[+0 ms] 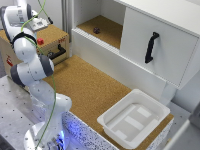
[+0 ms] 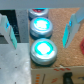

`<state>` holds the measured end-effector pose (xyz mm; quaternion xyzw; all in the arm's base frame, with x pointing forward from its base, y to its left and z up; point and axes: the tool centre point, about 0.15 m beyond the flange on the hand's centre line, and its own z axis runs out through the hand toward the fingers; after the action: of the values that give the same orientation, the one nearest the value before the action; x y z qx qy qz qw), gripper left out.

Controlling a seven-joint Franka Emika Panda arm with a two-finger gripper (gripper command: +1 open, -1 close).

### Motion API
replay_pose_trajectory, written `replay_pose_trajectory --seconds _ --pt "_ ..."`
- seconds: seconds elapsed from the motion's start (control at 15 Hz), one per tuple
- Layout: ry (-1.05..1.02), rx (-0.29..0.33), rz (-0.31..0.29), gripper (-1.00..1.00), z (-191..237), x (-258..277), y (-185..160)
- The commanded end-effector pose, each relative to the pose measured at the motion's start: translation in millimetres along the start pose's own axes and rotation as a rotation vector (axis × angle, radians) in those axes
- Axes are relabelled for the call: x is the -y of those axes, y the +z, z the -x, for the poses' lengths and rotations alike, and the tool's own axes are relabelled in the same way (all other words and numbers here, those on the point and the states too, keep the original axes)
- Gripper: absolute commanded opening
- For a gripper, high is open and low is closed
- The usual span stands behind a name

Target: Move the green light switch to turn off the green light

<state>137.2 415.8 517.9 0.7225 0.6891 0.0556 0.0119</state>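
Cork-textured desk (image 1: pixel 95 90) stretches between the white Panda arm (image 1: pixel 32 70) and a white cabinet (image 1: pixel 150 40) with a flat sliding door and a curved black handle (image 1: pixel 151 47). At the desk's near edge rests a shallow, rectangular white plastic tray (image 1: pixel 135 117) with rounded corners and a smooth glossy floor. In the cabinet's open compartment lies a small dark object (image 1: pixel 96 30), too small to identify. At the exterior view's left stands a wooden box (image 1: pixel 50 47) with a black handle (image 1: pixel 57 52) on its side and a small red button (image 1: pixel 40 41) on its top; the arm reaches over this box.

From the wrist view, the gripper (image 2: pixel 39 31) hangs spread wide above the box, its pale, slightly translucent fingers (image 2: pixel 9 31) on either side, holding nothing. Between them sit round, domed buttons in metallic rings: a green light (image 2: pixel 43 48) glowing bright teal nearest, a blue-lit dome (image 2: pixel 41 24) beyond it, and a reddish one (image 2: pixel 36 10) farther on. Whether any of these is the green light switch itself I cannot tell; the blur hides details.
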Motion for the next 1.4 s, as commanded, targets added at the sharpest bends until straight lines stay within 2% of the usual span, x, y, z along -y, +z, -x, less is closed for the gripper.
replay_pose_trajectory --seconds 0.0,0.07,0.27,0.67,0.73,0.87,1.07,1.33 --pt "-0.011 -0.004 -0.085 -1.00 -9.3 3.9 8.3" --pt "0.004 0.012 -0.073 -1.00 -12.2 3.3 10.7" --pt "0.086 0.016 -0.094 -1.00 -27.4 -2.0 21.7" --pt "0.196 0.007 -0.040 -1.00 -59.0 -13.1 41.8" --pt "0.207 0.006 -0.049 -1.00 -60.8 -13.6 43.9" --pt "0.230 0.027 -0.040 -1.00 -62.2 -13.5 51.6" --pt "0.267 0.070 -0.056 -1.00 -57.1 -15.1 69.6" --pt "0.290 0.090 -0.057 -1.00 -40.8 -17.8 69.6"
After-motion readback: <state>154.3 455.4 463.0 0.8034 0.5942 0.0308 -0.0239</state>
